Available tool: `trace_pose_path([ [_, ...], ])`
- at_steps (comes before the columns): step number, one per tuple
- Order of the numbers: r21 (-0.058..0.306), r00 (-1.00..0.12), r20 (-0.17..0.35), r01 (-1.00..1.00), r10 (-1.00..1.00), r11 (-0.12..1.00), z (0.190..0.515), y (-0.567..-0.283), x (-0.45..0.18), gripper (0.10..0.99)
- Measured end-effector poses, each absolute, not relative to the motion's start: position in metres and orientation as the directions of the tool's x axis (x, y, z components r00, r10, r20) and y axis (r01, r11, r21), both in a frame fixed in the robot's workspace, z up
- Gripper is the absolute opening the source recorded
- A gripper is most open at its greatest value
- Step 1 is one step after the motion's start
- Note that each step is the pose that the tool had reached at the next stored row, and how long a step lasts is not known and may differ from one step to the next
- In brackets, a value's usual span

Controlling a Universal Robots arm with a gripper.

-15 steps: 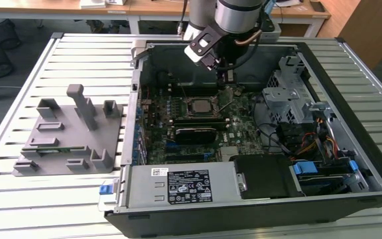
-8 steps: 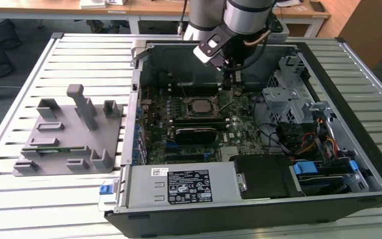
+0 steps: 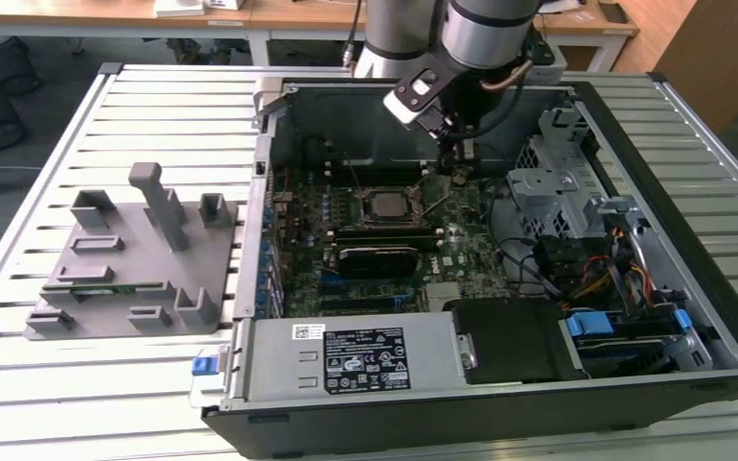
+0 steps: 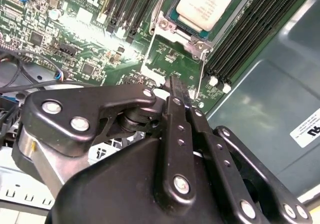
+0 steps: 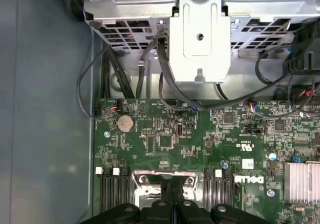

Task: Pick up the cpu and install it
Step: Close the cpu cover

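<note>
- cpu (image 3: pixel 388 205) sits seated in the motherboard socket in the exterior view, inside the open case (image 3: pixel 261 192). My gripper (image 3: pixel 459 171) hangs just beside it.
- In the second wrist view my fingers (image 4: pixel 175 114) are pressed together, gripping nothing, above the open socket bracket (image 4: pixel 172 52).
- In the first wrist view a drive cage (image 5: pixel 200 34) and looping cables (image 5: pixel 85 84) lie beyond the board.

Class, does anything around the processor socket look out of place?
The cpu lies seated flat, but the metal bracket beside it stands swung open, not clamped over the chip. The shut gripper is near it.
</note>
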State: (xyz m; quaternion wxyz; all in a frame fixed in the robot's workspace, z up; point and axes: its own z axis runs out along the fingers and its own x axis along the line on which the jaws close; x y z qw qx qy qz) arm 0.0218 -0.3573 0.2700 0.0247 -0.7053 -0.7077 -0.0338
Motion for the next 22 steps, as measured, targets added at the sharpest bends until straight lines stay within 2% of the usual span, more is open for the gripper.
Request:
trace_pose_path([
  [22,0.007,-0.018,0.076,1.000,0.997,0.018,0.262,-0.352,0.044,0.110],
])
